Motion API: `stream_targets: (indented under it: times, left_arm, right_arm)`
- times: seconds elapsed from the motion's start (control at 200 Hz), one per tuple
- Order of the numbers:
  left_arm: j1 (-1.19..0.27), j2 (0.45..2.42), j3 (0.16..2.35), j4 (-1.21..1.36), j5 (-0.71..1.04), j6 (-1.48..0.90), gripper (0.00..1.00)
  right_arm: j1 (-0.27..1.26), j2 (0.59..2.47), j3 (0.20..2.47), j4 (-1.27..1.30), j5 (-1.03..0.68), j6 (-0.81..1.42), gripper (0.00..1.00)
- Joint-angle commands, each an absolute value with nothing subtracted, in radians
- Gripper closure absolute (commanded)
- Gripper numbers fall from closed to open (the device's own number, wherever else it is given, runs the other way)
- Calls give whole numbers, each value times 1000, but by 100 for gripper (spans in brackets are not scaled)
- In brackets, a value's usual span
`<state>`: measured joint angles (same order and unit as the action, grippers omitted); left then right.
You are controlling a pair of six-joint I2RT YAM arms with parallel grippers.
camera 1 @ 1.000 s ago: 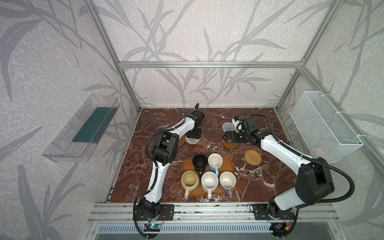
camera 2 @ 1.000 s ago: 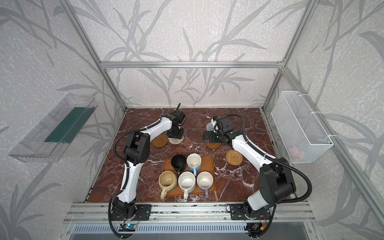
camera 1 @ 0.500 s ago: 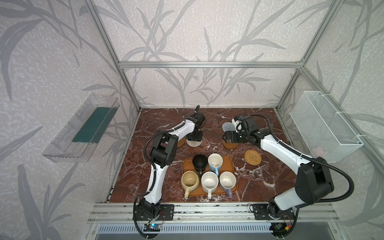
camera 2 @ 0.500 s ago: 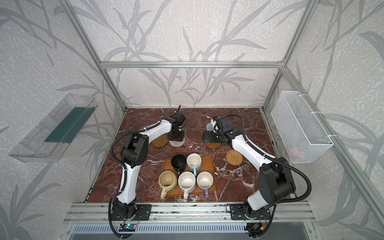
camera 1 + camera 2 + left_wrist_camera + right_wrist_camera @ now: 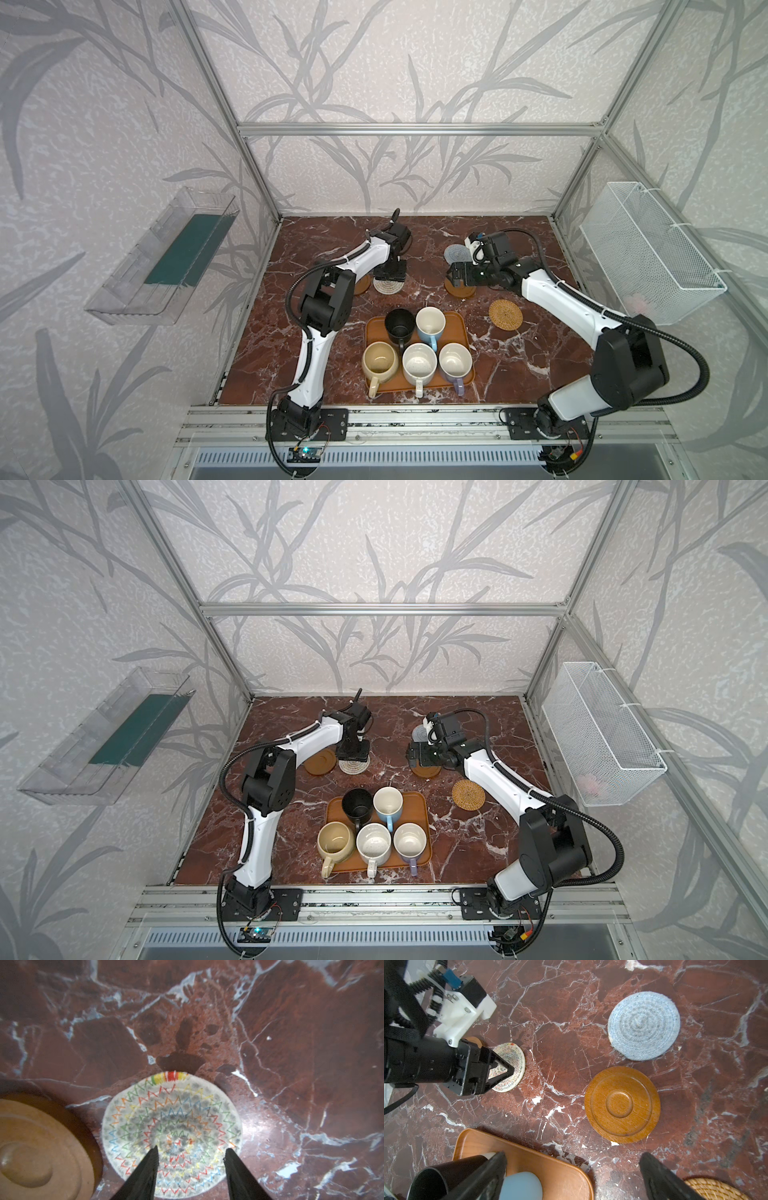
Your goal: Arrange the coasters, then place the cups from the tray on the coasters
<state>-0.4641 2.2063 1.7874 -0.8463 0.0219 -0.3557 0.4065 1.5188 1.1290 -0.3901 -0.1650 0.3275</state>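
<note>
The woven cream coaster [image 5: 172, 1118] lies flat on the marble beside a brown coaster [image 5: 37, 1147]. My left gripper [image 5: 192, 1148] hovers just over it, open, with nothing between its fingers. My right gripper [image 5: 573, 1155] stands wide open and empty above the table, between the tray [image 5: 550, 1165] and the other brown coaster [image 5: 622, 1104]. The grey-blue coaster [image 5: 643, 1025] lies behind that one, and the tan rattan coaster [image 5: 505, 314] lies to the right. On the tray [image 5: 459, 322] stand the black [image 5: 399, 324], light blue [image 5: 430, 323], cream-yellow [image 5: 379, 361], speckled white [image 5: 419, 363] and lavender [image 5: 455, 361] cups.
A white wire basket [image 5: 648, 249] hangs on the right wall and a clear plastic bin [image 5: 166, 257] on the left wall. Aluminium frame posts stand at the corners of the marble floor [image 5: 519, 365].
The left gripper's jaws have widened above the cream coaster, which stays flat on the marble. The right arm has not moved.
</note>
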Motion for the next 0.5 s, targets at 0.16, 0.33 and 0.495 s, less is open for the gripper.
stream_targets:
  times: [0.16, 0.33, 0.495]
  left_arm:
    - [-469, 2034, 1827, -880, 31, -354, 38]
    - [-455, 1927, 1764, -801, 134, -373, 25]
    - [-395, 1814, 1632, -612, 378, -438, 2]
  right_arm:
    - [402, 1418, 1091, -376, -118, 314, 1]
    - [402, 1400, 1092, -407, -99, 308, 1]
    - [399, 1365, 1058, -399, -85, 312, 1]
